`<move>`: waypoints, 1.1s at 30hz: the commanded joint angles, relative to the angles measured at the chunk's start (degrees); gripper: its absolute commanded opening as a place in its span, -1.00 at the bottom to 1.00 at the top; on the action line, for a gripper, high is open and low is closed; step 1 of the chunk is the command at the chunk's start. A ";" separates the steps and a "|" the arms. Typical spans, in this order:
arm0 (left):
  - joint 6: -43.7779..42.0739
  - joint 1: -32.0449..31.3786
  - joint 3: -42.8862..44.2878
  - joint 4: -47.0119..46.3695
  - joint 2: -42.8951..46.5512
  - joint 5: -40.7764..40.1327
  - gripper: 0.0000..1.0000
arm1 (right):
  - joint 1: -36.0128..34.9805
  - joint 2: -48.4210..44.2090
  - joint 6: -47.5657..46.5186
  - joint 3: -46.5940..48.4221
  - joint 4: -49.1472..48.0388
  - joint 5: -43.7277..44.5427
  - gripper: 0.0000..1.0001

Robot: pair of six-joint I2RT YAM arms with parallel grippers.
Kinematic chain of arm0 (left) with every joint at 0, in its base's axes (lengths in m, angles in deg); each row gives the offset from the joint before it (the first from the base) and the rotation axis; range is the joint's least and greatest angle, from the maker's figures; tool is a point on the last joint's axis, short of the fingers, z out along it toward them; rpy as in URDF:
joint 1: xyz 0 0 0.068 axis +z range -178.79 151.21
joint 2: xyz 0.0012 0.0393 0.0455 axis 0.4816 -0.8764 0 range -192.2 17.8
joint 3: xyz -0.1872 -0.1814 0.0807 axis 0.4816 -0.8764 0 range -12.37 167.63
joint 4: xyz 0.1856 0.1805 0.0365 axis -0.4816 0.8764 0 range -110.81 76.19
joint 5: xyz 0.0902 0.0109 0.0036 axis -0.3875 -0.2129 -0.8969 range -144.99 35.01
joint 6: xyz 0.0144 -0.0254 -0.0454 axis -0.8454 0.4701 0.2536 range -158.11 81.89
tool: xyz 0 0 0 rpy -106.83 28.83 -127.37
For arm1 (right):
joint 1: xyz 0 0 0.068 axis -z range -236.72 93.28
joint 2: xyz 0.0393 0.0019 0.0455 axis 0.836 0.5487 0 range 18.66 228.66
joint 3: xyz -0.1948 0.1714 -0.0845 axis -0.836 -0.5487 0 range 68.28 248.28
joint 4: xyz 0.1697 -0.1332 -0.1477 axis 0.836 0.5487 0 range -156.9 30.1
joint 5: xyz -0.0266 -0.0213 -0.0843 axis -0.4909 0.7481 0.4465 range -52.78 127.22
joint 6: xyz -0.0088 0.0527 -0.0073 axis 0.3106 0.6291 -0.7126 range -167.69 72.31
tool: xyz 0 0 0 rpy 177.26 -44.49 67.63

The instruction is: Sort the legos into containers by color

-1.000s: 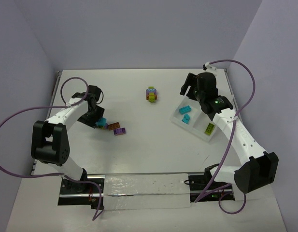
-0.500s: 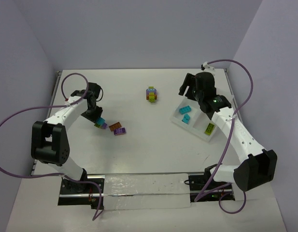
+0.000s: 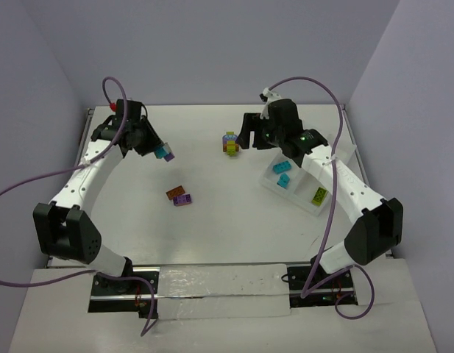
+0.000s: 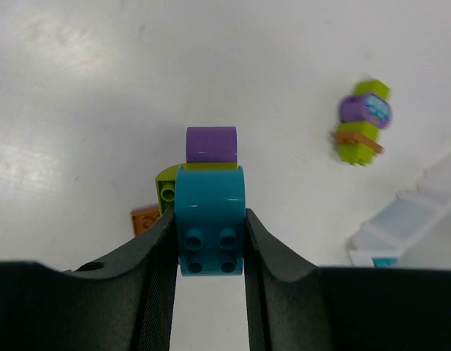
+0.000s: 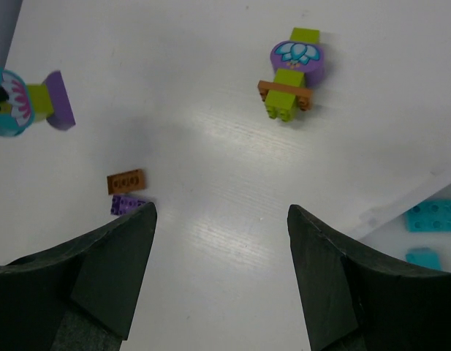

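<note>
Two claws: we are seeing the left gripper (image 4: 209, 238) clenching a glossy studded clump of cyan, lime and purple bricks (image 4: 209, 212) above the matte white table (image 3: 212, 228); the right gripper (image 5: 221, 212) is hanging released.
Tray: the white divided plastic tray (image 3: 294, 198) is holding two cyan bricks (image 3: 281, 167) in one compartment, a lime green brick (image 3: 318, 195) in another.
Loose: a flat orange brick (image 5: 126, 180) and a purple brick (image 5: 127, 205) are lying side by side; a lime-orange-purple stack (image 5: 292, 73) is lying near the right gripper.
Print: a cyan flower is showing on that stack's round piece.
</note>
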 commanded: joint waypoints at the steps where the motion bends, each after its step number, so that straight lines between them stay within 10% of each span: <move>1: -10.41 0.51 2.67 -9.51 3.05 15.45 -1.00 | 0.21 0.02 -2.66 2.34 0.40 -9.18 0.60; 14: -4.38 3.77 -6.56 -33.60 6.54 52.02 -1.00 | 4.91 0.83 3.10 -0.18 -11.39 -34.89 0.68; 22: 8.43 4.49 -18.23 -55.13 5.21 61.32 -1.00 | 3.45 2.61 -2.71 3.92 -4.09 -31.28 0.68; 33: -6.42 4.58 -8.50 -29.70 0.58 57.19 -1.00 | -9.03 -5.20 -34.54 -1.10 -2.06 -12.91 0.63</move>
